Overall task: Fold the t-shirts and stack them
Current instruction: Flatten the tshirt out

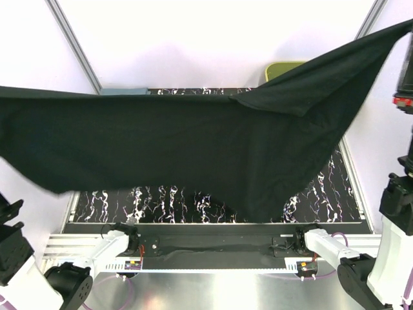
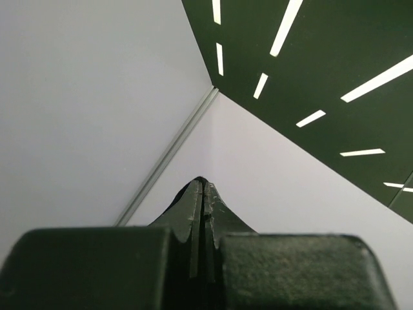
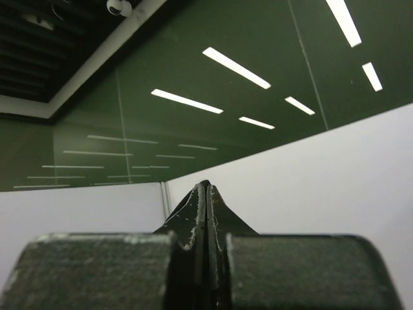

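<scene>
The large black t-shirt (image 1: 181, 148) hangs spread wide in the air above the table, stretched from the left edge of the top view up to its top right corner. Both grippers are out of sight in that view, at the shirt's two ends. In the left wrist view my left gripper (image 2: 204, 183) points up with its jaws pressed together, and a sliver of black cloth (image 2: 175, 200) shows beside the tip. My right gripper (image 3: 205, 185) is shut the same way, with black cloth (image 3: 177, 218) at its side. A strip of the slate grey-blue shirt (image 1: 122, 92) shows at the table's far edge. The turquoise shirt is hidden.
The black marbled tabletop (image 1: 161, 206) shows below the hanging shirt. The olive-green tub (image 1: 282, 68) stands at the far right, partly behind the cloth. The raised right arm (image 1: 403, 77) is at the right edge. White walls surround the table.
</scene>
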### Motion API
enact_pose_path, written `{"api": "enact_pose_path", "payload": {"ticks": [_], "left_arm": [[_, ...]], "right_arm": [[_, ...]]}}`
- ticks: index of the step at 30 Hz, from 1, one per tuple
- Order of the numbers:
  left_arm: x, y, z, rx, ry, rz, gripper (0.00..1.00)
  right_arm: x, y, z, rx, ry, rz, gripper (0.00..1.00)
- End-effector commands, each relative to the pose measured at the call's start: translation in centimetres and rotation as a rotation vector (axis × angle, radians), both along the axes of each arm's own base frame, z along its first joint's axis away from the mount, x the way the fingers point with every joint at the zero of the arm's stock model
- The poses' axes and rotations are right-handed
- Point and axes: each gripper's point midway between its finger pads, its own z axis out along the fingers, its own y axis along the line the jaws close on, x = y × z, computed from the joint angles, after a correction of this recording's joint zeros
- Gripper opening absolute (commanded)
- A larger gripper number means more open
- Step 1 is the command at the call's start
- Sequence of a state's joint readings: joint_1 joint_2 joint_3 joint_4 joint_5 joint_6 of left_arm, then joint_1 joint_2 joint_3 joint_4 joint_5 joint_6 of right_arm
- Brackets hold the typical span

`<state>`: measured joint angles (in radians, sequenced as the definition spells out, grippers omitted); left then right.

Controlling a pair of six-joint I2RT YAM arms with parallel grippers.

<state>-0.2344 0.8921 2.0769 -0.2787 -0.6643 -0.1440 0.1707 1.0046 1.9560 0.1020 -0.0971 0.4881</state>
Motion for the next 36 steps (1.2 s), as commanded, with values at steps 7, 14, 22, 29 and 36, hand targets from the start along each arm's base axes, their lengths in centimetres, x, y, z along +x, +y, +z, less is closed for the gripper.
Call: {"api": "enact_pose_path", "payload": {"ticks": [7, 14, 22, 29, 36], "left_arm": [[1.6, -0.2, 1.2, -0.029, -0.031, -0.009, 0.00], [0.9, -1.2, 1.2, -0.062, -0.093, -0.121, 0.00], [-2.1, -0.9, 0.4, -0.090, -0.155, -0.175, 0.00], [-1.1, -0.8, -0.8, -0.097, -0.133, -0.153, 0.00], [6.6, -1.5, -4.7, -0.071, 0.064, -0.049, 0.00]], "right_arm": [[-2.7, -0.2, 3.1, -0.011, -0.121, -0.012, 0.00], [-8.4, -0.9, 4.4, -0.023, -0.254, -0.042, 0.00], [-11.8, -1.2, 4.0, -0.037, -0.294, -0.044, 0.00], [-10.2, -1.1, 3.5, -0.041, -0.261, -0.058, 0.00], [-0.9, 0.0, 1.9, -0.059, -0.114, -0.079, 0.00]]}}
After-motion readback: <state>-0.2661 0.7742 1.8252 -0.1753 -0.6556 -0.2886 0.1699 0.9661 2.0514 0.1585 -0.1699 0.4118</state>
